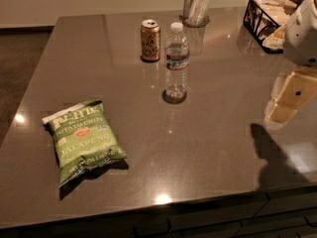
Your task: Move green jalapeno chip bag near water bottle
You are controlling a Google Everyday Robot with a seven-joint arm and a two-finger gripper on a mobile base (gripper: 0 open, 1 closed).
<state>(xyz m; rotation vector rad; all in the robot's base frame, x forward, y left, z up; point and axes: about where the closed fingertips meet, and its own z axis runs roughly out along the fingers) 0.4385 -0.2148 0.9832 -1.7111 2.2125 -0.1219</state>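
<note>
The green jalapeno chip bag [83, 140] lies flat on the grey table near its front left, white top edge pointing to the far left. The water bottle [176, 63] stands upright near the table's middle, clear with a white cap. My gripper [289, 99] hangs over the right side of the table, well right of the bottle and far from the bag. It holds nothing that I can see.
A gold-brown drink can [150, 40] stands just left of and behind the bottle. A glass holder with utensils [196, 6] is at the back. A black wire basket [265, 18] with packets is at the back right. The table's front edge [163, 207] is close.
</note>
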